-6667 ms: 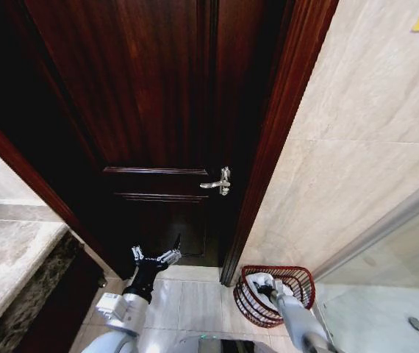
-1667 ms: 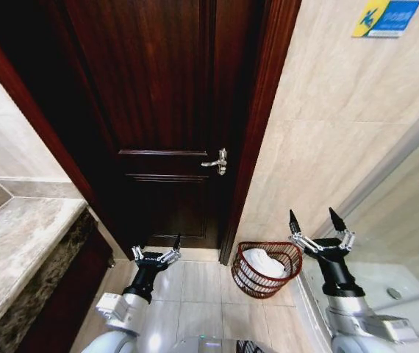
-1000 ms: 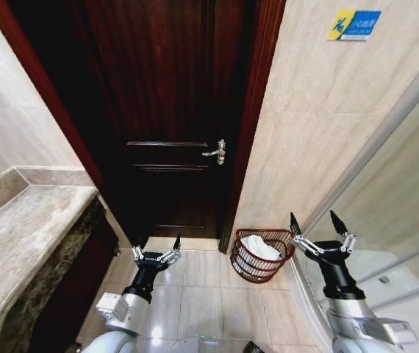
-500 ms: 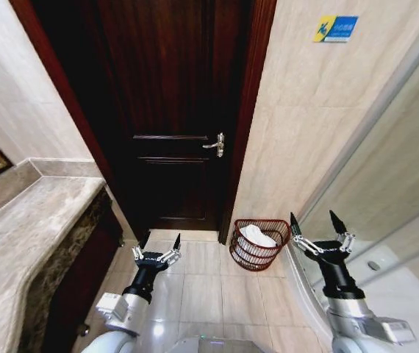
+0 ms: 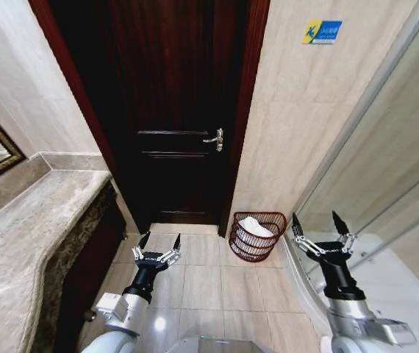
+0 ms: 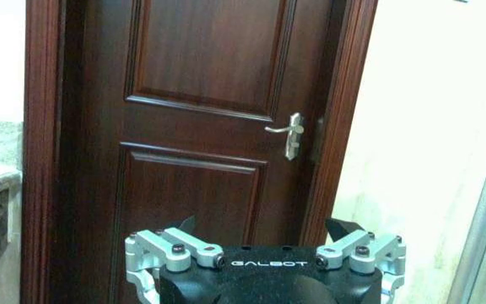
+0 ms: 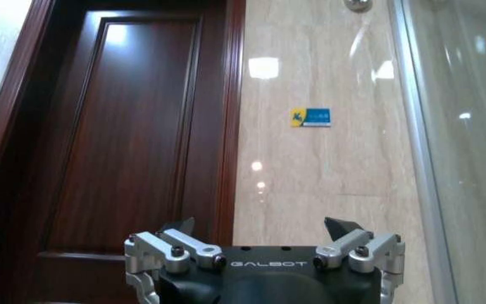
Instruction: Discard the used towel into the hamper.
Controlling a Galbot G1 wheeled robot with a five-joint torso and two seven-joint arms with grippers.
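The hamper (image 5: 257, 235) stands on the floor (image 5: 209, 287) against the wall, just right of the door (image 5: 176, 110). The towel (image 5: 253, 226) lies inside the hamper, bunched below the rim, so the discard appears complete. The left gripper (image 5: 158, 246) hovers over the floor left of the hamper, jaws spread wide and empty. The right gripper (image 5: 323, 234) hangs just right of the hamper, jaws likewise wide and empty. The towel looks soft, light and limp; if regrasped, pinch a raised fold near its middle. The hamper looks light and easily tipped.
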